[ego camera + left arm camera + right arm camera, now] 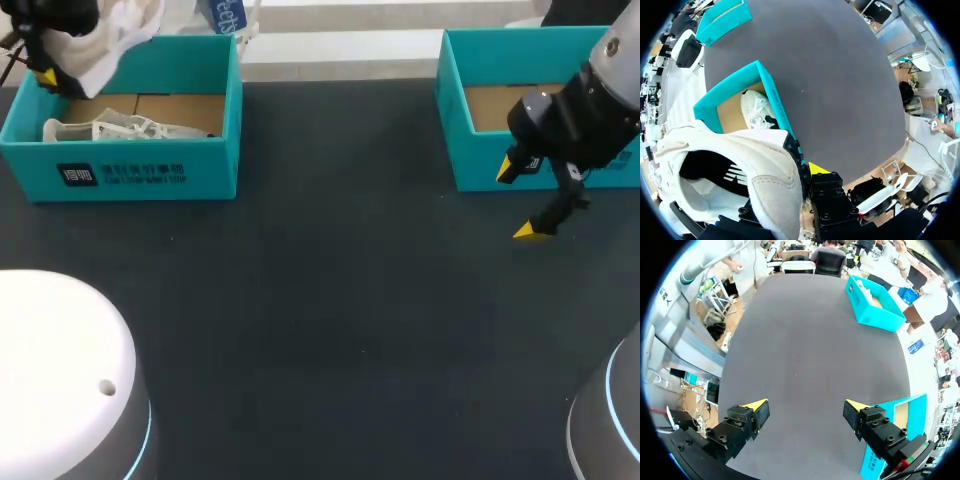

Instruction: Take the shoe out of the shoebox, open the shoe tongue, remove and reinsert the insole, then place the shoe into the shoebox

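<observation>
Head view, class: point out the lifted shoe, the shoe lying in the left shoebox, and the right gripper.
lifted shoe (115,40), head view, on its white upper.
boxed shoe (125,128), head view, on its laced middle.
right gripper (518,200), head view, midway between its yellow tips.

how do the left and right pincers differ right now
The left pincer grips a white sneaker, lifted above the left teal shoebox; the right pincer is open and empty, over the dark table before the right teal shoebox. Both have yellow tips.
</observation>
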Tool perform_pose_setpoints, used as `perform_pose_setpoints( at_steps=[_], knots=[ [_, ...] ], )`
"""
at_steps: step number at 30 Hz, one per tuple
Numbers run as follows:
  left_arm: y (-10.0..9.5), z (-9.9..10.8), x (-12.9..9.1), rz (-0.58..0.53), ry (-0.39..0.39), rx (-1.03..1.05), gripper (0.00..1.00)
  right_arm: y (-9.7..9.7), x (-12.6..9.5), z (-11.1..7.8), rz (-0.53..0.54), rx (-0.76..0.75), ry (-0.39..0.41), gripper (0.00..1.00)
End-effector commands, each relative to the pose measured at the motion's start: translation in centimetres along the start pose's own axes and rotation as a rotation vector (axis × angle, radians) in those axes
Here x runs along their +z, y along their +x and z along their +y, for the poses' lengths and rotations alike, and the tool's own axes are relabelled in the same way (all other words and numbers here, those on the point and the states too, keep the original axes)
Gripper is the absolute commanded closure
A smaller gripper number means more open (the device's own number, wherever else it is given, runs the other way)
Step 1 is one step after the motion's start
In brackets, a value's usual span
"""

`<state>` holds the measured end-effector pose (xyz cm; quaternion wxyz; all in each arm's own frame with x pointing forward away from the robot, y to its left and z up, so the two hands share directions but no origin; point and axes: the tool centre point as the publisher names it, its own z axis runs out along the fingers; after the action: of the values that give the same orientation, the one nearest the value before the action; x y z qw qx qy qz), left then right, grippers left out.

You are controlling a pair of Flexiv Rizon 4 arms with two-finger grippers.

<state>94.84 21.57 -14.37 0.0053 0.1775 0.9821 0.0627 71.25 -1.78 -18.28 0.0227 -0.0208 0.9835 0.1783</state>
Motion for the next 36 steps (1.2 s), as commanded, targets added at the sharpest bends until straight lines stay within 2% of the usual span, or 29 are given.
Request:
perform_pose_setpoints(
  at_steps=[1, 21, 24, 36],
  knots=[
    [0.1, 0.8, -0.1, -0.003, 0.015, 0.001, 1.00, -0.1, 0.1, 0.0, 0.002, 0.000, 0.002, 0.00],
    [0.0, 1.0, 0.0, -0.012, 0.010, 0.007, 1.00, -0.1, 0.1, 0.0, 0.002, 0.000, 0.002, 0.00],
    [-1.2, 2.5, 0.9, -0.033, 0.022, -0.060, 1.00, -0.1, 0.1, 0.0, 0.002, 0.000, 0.002, 0.00],
    [-6.6, 9.5, 3.6, 0.011, 0.071, -0.162, 1.00, -0.1, 0.1, 0.0, 0.002, 0.000, 0.002, 0.00]
  ],
)
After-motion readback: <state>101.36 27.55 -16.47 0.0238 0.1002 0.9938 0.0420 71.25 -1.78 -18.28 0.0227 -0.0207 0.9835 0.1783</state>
